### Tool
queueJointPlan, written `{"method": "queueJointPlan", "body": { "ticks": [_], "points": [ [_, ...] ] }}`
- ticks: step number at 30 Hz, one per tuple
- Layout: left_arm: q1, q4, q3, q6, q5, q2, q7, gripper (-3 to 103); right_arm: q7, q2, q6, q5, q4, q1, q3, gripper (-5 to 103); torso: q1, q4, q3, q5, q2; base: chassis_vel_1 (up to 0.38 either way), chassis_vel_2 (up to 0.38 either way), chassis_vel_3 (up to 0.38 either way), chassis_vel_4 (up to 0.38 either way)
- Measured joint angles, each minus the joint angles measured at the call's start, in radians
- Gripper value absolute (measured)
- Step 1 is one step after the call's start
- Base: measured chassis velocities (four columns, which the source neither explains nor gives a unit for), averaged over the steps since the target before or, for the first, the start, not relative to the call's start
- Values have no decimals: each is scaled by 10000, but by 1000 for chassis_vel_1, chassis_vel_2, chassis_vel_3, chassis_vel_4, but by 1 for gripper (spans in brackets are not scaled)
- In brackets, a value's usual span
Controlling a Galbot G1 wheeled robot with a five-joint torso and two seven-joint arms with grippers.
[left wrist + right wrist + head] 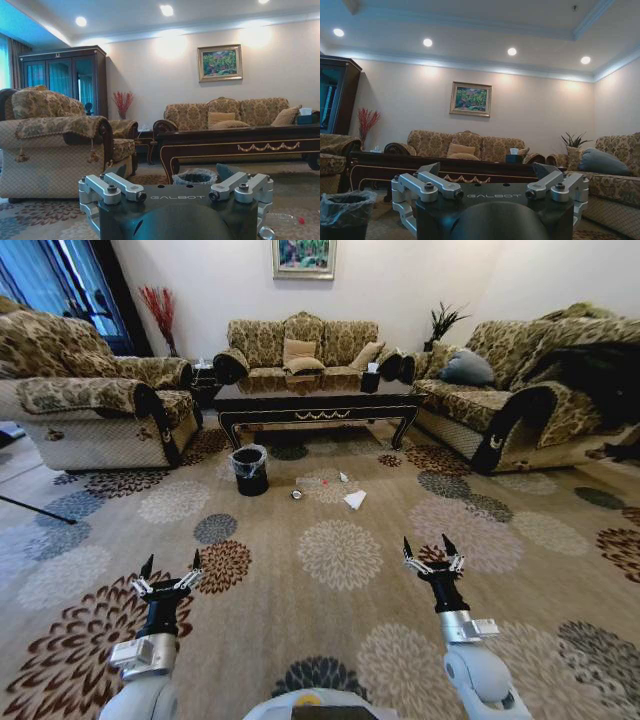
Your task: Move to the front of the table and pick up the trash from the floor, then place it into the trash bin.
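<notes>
I read "GALBOT" stamped in pale letters across the body of each tool in both wrist views; no other writing is legible to me.

Ahead, the counter [318,407] stands between 3 patterned sofas, its gold scroll ornament facing me, with a small dark tissue box [370,381] on its top near the right end. A framed painting [303,257] hangs on the far wall, a vase of red stems [160,312] stands in the left corner, and a green plant [442,322] in the right one. The trash bin [250,470], lined with crinkly clear plastic, sits on the floral carpet [340,555] just in front of the counter's left leg. The trash lies on the carpet to the right of the bin: a clear bottle [312,481], a white folded paper [355,500], a small white scrap [343,477] and a tiny round piece [297,494] (all well apart from my tools). Open carpet lies between me and the litter.

The left tool [171,566] hovers low on the left, fingers spread wide and holding nothing. The right tool [431,548] hovers on the right, likewise released and touching nothing.
</notes>
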Motion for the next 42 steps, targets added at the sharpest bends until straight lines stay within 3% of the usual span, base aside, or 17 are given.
{"method": "queueJointPlan", "body": {
  "ticks": [42],
  "points": [
    [17,-69,-131,16,-215,166,59,100,43,40,25,-41,-47,52,10,100,-2,-1,20,1,34,-164,159,164,-170]
  ]
}}
